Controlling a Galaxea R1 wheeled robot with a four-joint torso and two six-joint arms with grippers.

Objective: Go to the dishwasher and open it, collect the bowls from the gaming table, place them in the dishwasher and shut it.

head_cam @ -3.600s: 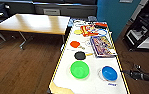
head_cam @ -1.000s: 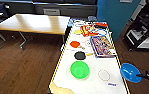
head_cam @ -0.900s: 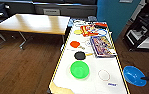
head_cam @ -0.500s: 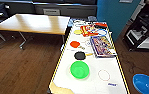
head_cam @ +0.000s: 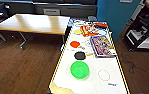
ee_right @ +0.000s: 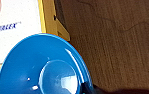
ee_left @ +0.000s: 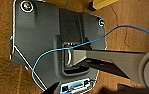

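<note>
The round blue plastic bowl (ee_right: 42, 72), apparently clamped by the right gripper though its jaws cannot be told, should be kept level, the lime-green plastic bowl (head_cam: 79, 69) at six o'clock on the yellow-rimmed white gaming table (head_cam: 110, 75) left undisturbed.

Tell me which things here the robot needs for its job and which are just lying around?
For the job:
- green bowl
- blue bowl
- gaming table

Just lying about:
- red paddle
- black paddle
- colourful box
- wooden table
</note>
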